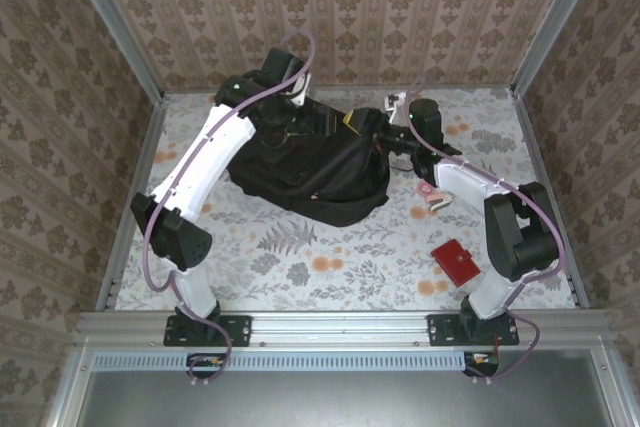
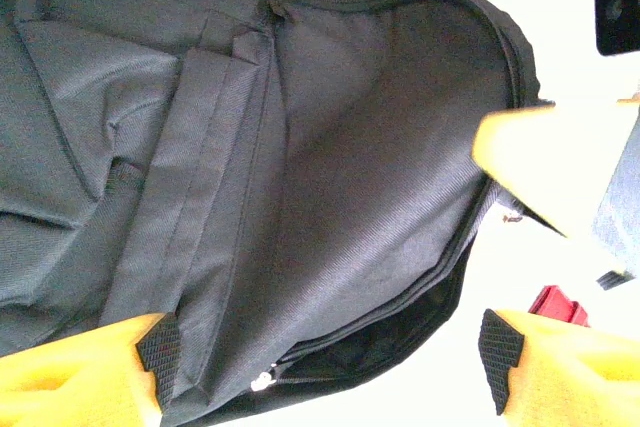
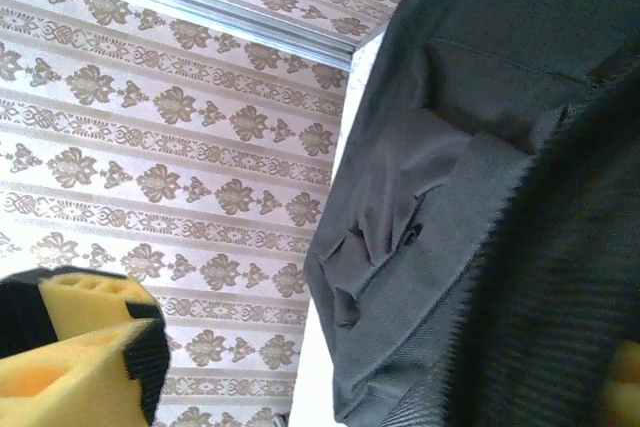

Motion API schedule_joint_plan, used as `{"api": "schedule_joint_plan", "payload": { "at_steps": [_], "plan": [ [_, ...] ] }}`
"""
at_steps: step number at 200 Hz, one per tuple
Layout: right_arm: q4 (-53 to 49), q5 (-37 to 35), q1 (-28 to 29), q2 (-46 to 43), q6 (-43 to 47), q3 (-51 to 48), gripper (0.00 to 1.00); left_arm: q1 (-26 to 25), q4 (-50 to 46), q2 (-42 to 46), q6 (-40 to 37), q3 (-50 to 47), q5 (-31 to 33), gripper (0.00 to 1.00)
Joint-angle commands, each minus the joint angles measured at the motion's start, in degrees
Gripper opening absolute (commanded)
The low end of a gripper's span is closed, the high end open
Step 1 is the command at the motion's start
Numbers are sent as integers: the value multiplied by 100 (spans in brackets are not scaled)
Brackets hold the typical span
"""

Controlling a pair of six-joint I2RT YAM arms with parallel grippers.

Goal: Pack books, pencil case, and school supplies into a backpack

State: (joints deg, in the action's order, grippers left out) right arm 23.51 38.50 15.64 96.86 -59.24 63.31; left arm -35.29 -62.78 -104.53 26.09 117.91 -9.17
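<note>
Large black soft fabric backpack (image 1: 320,172) lies far-centre on the floral worktop (image 1: 300,257), compartment open. Left gripper (image 2: 330,347) apart over the opening. Right gripper (image 3: 380,367) apart at its right side, maybe touching fabric.

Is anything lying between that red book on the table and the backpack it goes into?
Mostly bare table. A small pink thing lies beside the backpack, close to the straight path from the red book, and the right arm reaches over that side.
</note>
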Motion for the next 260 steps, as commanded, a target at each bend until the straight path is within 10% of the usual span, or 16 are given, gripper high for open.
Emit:
{"api": "schedule_joint_plan", "payload": {
  "at_steps": [1,71,129,260],
  "plan": [
    [-1000,307,-74,82,-148,713,79,-293,-389,-121,-454,206,378,82],
    [-2931,244,108,210,-166,1642,54,-944,-1032,-1049,-467,1476,1229,86],
    [-2745,201,133,268,-619,1635,5,-1064,-1306,-1637,-521,2274,1632,85],
    [-2587,328,141,334,-1455,1780,0,-1508,-1152,-1997,-875,2123,2578,70]
  ]
}}
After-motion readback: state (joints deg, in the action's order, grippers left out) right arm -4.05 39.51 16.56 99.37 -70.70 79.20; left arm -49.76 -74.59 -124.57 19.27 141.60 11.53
